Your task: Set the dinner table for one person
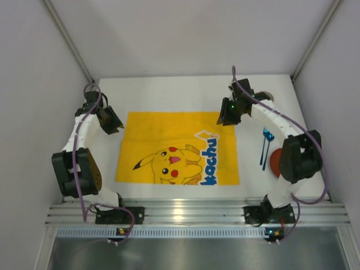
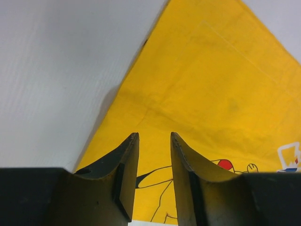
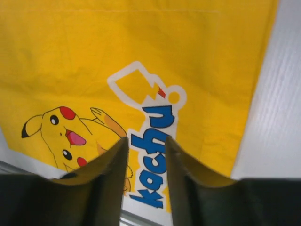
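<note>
A yellow Pikachu-print cloth mat (image 1: 178,148) lies flat on the white dinner table (image 1: 169,93). My left gripper (image 1: 115,129) hovers over the mat's far left corner, open, with only the yellow mat (image 2: 197,80) seen in the gap. My right gripper (image 1: 225,119) hangs above the mat's far right corner, also open, with the printed blue letters (image 3: 153,141) showing between its fingers. Blue cutlery (image 1: 265,147) lies on the table right of the mat. A red round thing (image 1: 275,162) sits beside it, partly hidden by the right arm.
White walls close the table in at the back and both sides. An aluminium rail (image 1: 197,214) with the arm bases runs along the near edge. Bare tabletop (image 2: 56,70) shows left of the mat.
</note>
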`<act>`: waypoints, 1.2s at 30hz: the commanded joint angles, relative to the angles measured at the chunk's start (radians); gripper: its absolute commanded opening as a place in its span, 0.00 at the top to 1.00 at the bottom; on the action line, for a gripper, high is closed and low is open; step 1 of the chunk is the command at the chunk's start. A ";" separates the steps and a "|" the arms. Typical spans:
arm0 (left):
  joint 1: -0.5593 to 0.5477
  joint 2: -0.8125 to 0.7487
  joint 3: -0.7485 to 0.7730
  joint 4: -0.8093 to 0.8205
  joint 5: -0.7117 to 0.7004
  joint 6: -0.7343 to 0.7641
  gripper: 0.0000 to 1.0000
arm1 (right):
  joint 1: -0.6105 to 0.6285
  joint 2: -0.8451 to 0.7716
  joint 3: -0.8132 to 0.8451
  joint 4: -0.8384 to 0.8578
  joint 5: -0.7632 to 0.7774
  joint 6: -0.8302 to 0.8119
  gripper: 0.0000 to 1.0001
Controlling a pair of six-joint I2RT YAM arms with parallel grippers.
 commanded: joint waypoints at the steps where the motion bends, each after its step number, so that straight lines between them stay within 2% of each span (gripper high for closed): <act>1: -0.058 0.053 0.016 0.057 0.030 -0.061 0.62 | 0.011 0.157 0.046 0.079 -0.103 0.024 0.71; 2: -0.069 0.065 0.021 0.061 0.032 -0.080 0.62 | 0.011 0.188 0.078 0.079 -0.106 0.023 0.78; 3: -0.080 0.092 0.028 0.066 0.028 -0.086 0.62 | 0.011 0.219 0.096 0.079 -0.109 0.018 0.88; 6: -0.117 0.170 0.108 0.080 0.035 -0.110 0.63 | 0.008 0.332 0.164 0.053 -0.104 -0.010 1.00; 12: -0.181 0.397 0.275 0.060 0.007 -0.144 0.66 | 0.002 0.425 0.232 0.031 -0.104 -0.023 1.00; 13: -0.210 0.416 0.283 0.060 0.007 -0.150 0.66 | -0.001 0.451 0.238 0.031 -0.110 -0.011 1.00; 20: -0.226 0.566 0.338 0.045 -0.005 -0.176 0.66 | -0.021 0.584 0.411 -0.032 -0.115 0.016 1.00; 27: -0.226 0.672 0.485 -0.008 -0.025 -0.155 0.67 | -0.058 0.682 0.554 -0.081 -0.118 0.033 1.00; 34: -0.226 0.746 0.651 -0.078 -0.018 -0.135 0.67 | -0.069 0.701 0.641 -0.089 -0.139 0.032 1.00; 36: -0.226 0.719 0.651 -0.080 -0.014 -0.147 0.67 | -0.069 0.681 0.666 -0.084 -0.167 0.018 0.94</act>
